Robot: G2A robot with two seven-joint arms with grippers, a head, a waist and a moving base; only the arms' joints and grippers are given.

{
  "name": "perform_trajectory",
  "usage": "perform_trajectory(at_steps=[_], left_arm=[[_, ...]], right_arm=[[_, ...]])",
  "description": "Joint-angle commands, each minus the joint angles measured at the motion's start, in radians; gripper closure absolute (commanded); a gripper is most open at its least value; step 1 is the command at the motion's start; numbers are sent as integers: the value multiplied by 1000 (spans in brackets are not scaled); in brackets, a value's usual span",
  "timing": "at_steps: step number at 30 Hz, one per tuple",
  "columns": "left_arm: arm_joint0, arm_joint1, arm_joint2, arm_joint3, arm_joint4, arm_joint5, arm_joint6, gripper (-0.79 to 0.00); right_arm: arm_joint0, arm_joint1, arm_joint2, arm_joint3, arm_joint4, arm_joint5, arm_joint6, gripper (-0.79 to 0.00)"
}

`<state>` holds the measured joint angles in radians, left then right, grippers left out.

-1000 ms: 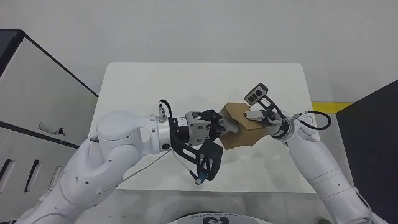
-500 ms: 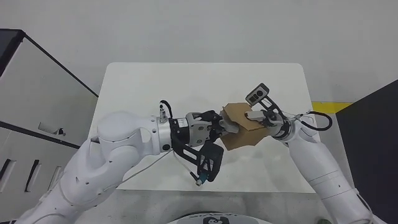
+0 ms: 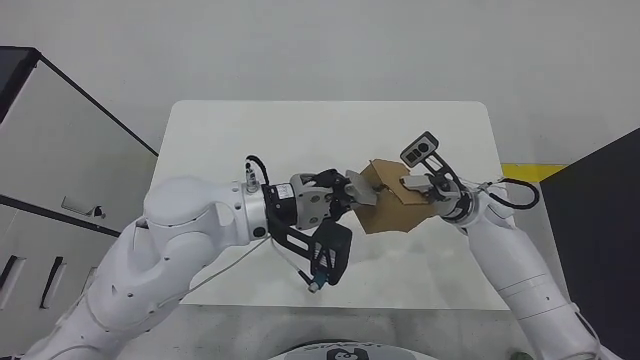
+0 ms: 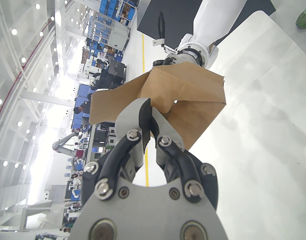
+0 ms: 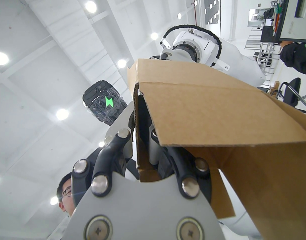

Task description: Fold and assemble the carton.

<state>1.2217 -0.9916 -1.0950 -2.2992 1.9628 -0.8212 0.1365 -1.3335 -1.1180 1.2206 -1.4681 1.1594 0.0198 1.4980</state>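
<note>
Top view: carton (image 3: 392, 210) toward table's (image 3: 250, 130) 3 o'clock edge; left gripper (image 3: 357, 192) is shut, empty, by the flaps, right gripper (image 3: 414, 187) clamps the opposite side, seemingly bracing for folding.

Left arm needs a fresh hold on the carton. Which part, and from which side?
A free flap edge at the carton's open end, approached from the side opposite the right gripper, which pinches the far wall. The flaps jut out there as thin sheets, so fingers can straddle one.

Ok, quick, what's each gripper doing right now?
Left gripper: shut, empty, by the carton's flaps.
Right gripper: shut on the carton's wall.
</note>
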Motion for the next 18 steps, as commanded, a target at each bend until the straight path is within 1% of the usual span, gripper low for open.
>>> perform_trajectory(at_steps=[1,6,10,14,16,18], left_arm=[[0,1,-6,-3,-2,0,-2,0],[-1,4,-31,-21,-6,1,-11,0],[-11,7,-73,-51,-6,-1,-26,0],[-66,9,-107,-51,0,-8,1,0],[-102,9,-103,-51,11,-19,20,0],[-145,7,-80,-51,28,-30,37,0]], right_arm=[[0,0,3,2,0,-1,2,0],[-2,-1,11,7,3,-6,6,0],[-6,-2,19,12,3,-13,4,0],[-11,-1,31,15,-10,-21,-3,0],[-13,1,37,15,-24,-24,-7,0],[-16,2,41,13,-38,-27,-9,0]])
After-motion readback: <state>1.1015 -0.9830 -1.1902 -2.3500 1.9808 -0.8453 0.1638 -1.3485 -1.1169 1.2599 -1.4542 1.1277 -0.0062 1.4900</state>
